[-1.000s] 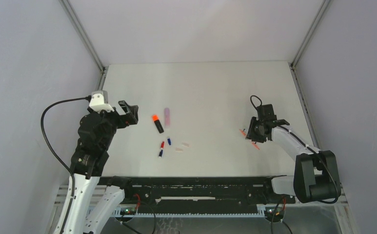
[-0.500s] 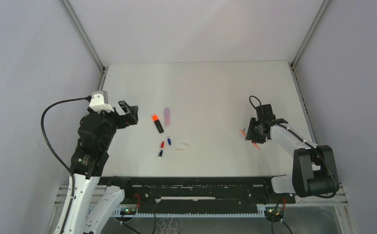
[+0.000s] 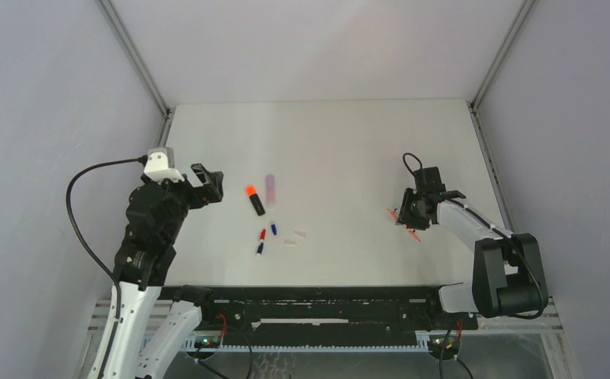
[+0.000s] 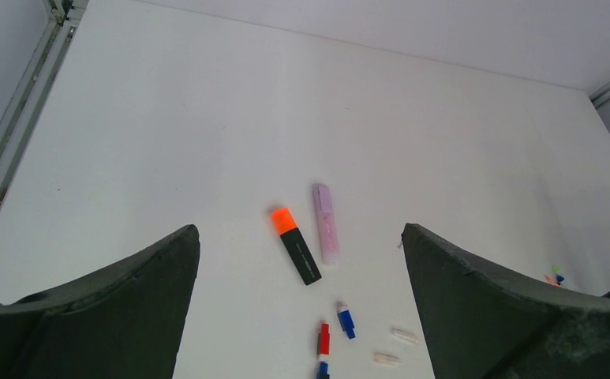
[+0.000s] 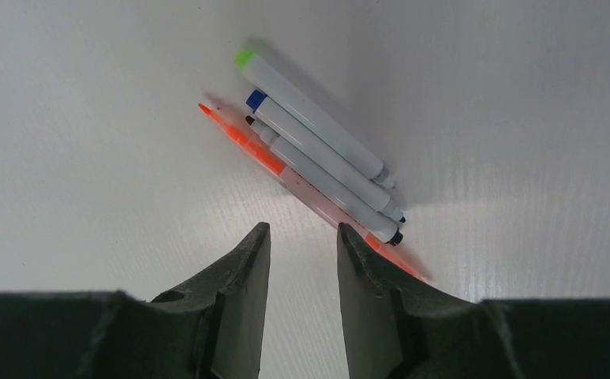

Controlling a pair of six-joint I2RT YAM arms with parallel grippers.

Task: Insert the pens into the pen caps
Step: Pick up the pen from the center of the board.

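A bundle of thin pens [image 5: 317,170] lies on the table: three white-bodied ones with a green, a blue and a black end, and an orange one [image 5: 286,170]. My right gripper [image 5: 302,230] hangs low just in front of them, its jaws a narrow gap apart and empty; in the top view it [image 3: 409,213] is over the pens [image 3: 405,223]. A black highlighter with an orange cap [image 4: 295,246] and a lilac highlighter [image 4: 325,223] lie mid-left. Below them lie tiny caps: red [image 4: 323,340], blue [image 4: 346,320], two pale ones [image 4: 404,335]. My left gripper [image 4: 297,230] is raised, wide open and empty.
The white table [image 3: 341,142] is walled by grey panels, with metal rails along its left [image 3: 132,55] and right edges. The arm bases and a black rail [image 3: 317,304] run along the near edge. A black cable [image 3: 80,229] loops off the left arm.
My right gripper has crept slightly toward the pens. The left arm and all the objects have not moved.
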